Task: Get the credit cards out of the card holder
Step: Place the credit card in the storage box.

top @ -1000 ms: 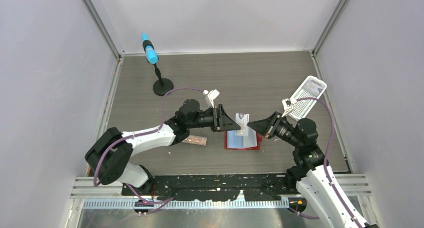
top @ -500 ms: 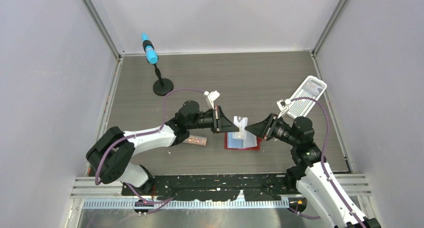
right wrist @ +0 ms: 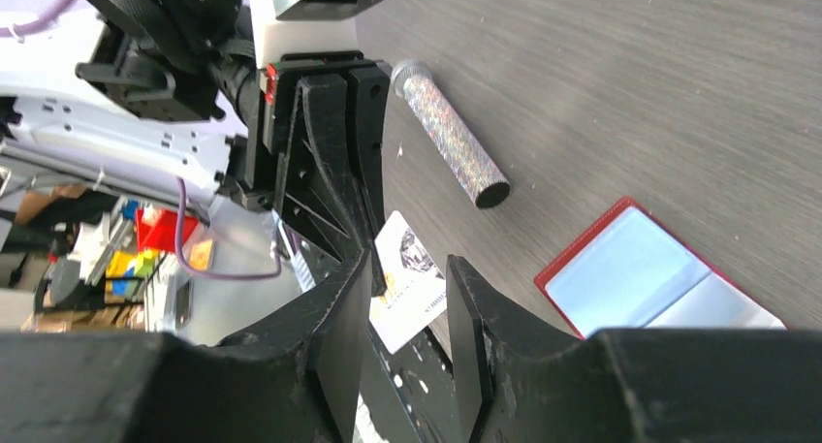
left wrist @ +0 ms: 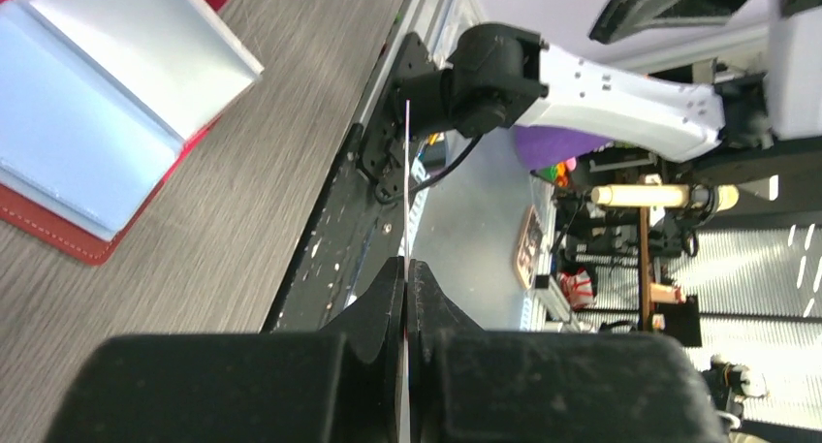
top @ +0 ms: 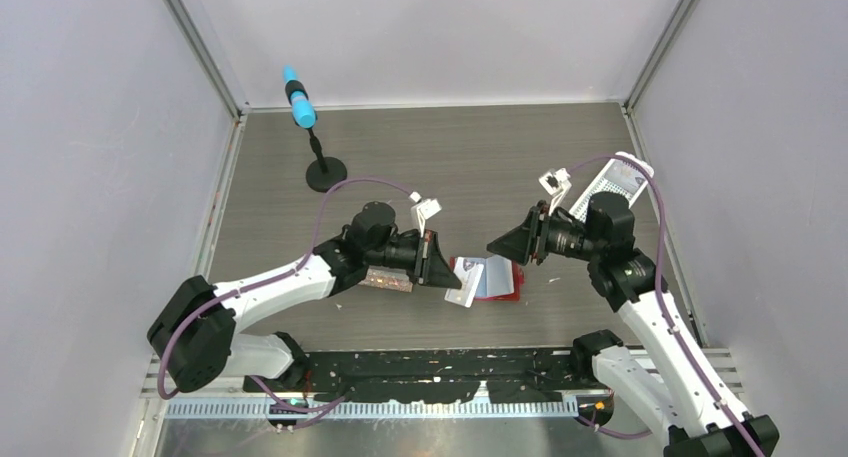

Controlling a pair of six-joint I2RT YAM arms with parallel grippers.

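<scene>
top external view: a credit card (top: 466, 286) is being pinched by the left gripper (top: 446, 273), well above the table (top: 480, 157) and overlapping the near-left corner of the card holder (top: 500, 278). the holder is lying opened flat, red cover down, with its light blue pockets facing up. from the left wrist the fingers (left wrist: 380, 302) are being pressed tight together on the card, which is showing edge-on as a thin white line sticking out past the tips. so it's fully clamped, and the card is out of the pockets.

the right gripper (top: 498, 247) is being held up off the table, just beyond the holder's far edge and apart from it. its jaws are being kept partway open and nothing is being gripped. the printed face of the card is only being seen through the gap from the right wrist.

a glittery tube (top: 390, 280) is lying on the table under the left wrist. a white basket (top: 622, 180) is partly hidden behind the right arm, and a blue-topped stand (top: 299, 105) is sitting at the far left.
</scene>
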